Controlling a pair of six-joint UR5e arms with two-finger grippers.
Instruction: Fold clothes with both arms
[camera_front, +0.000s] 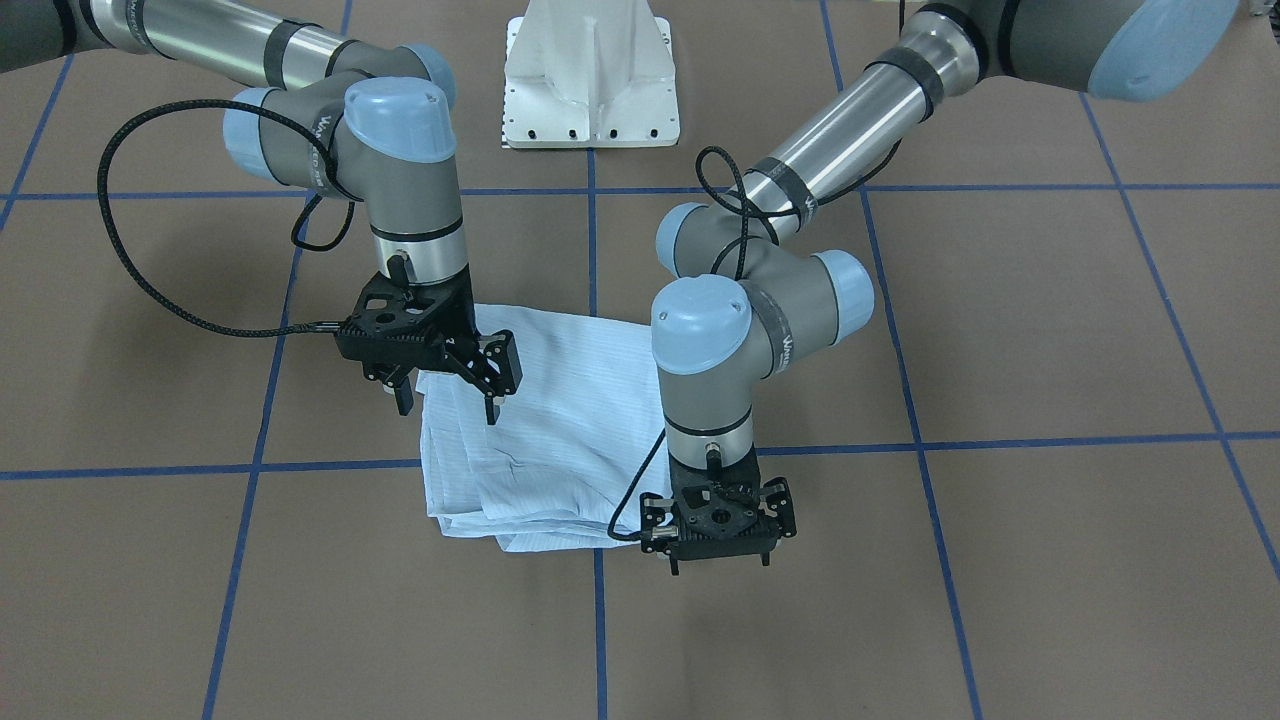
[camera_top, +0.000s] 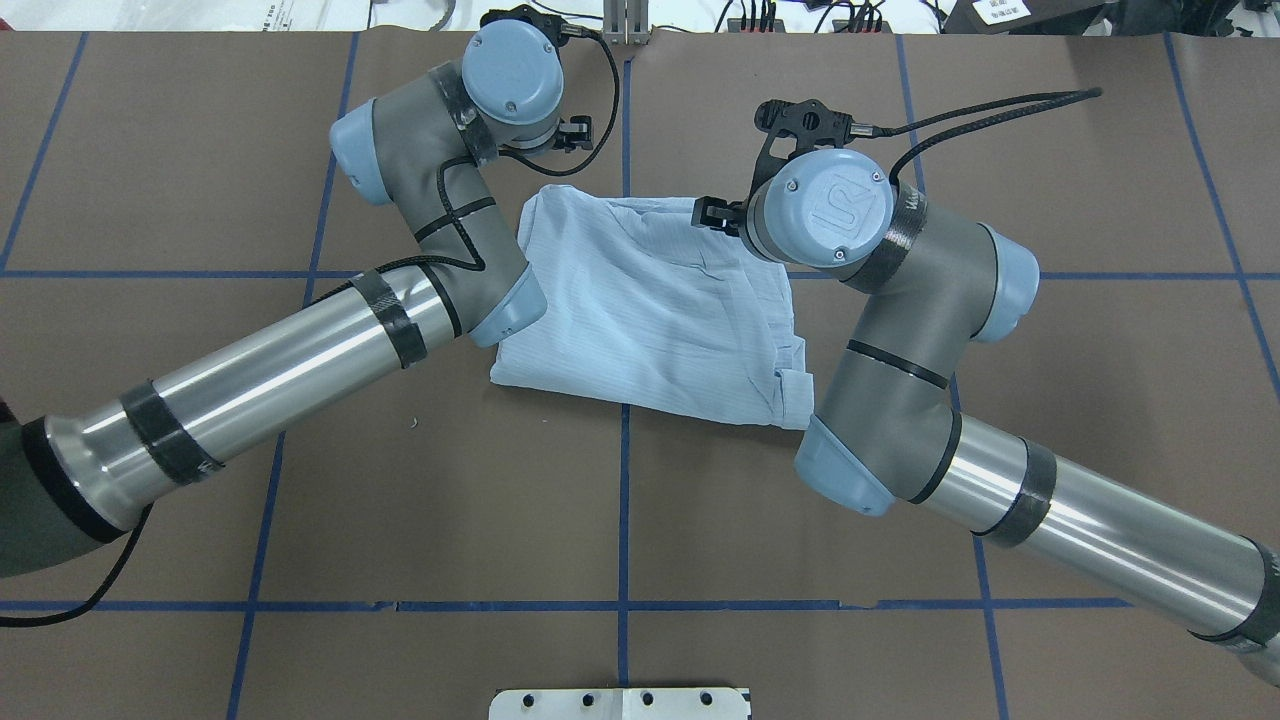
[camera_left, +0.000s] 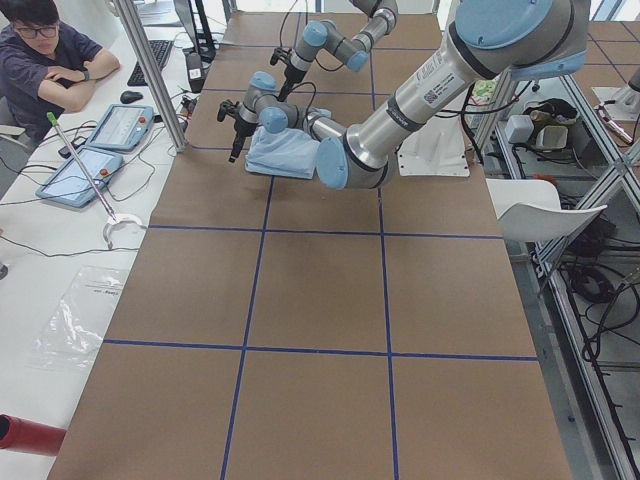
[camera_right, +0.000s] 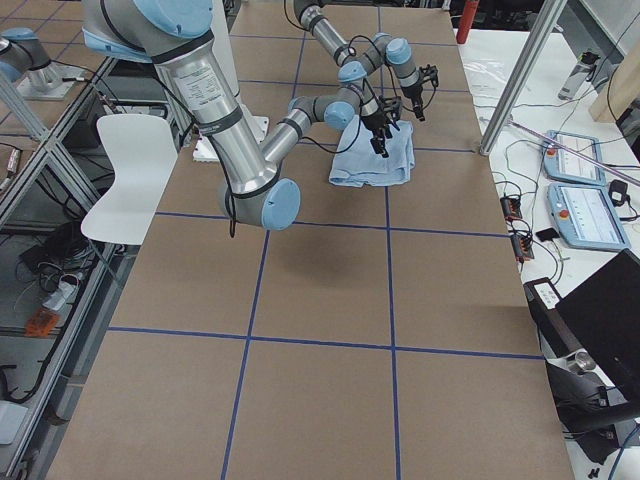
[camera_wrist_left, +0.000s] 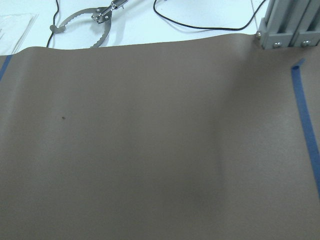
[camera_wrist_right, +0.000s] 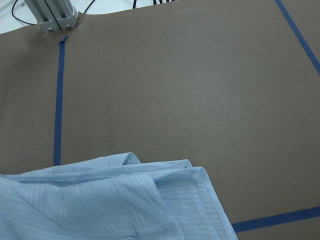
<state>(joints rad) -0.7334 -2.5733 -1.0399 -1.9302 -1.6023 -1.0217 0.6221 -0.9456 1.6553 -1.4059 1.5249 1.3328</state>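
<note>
The clothes are one pale-blue striped shirt (camera_front: 550, 420), lying folded into a rough rectangle on the brown table (camera_front: 1050, 330). It also shows in the overhead view (camera_top: 650, 310) and the right wrist view (camera_wrist_right: 100, 200). My right gripper (camera_front: 450, 398) hovers open over the shirt's edge on my right side, nothing between its fingers. My left gripper (camera_front: 716, 560) points down over bare table just past the shirt's far corner, its finger links spread open. The left wrist view holds mostly table surface. In the overhead view both wrists partly hide their grippers.
The white pedestal base (camera_front: 590, 90) stands at the robot's side of the table. Blue tape lines (camera_front: 592, 240) grid the brown cover. A metal post (camera_wrist_right: 52, 17) rises at the far edge. A person (camera_left: 40, 50) sits at a side desk with tablets (camera_left: 120, 125).
</note>
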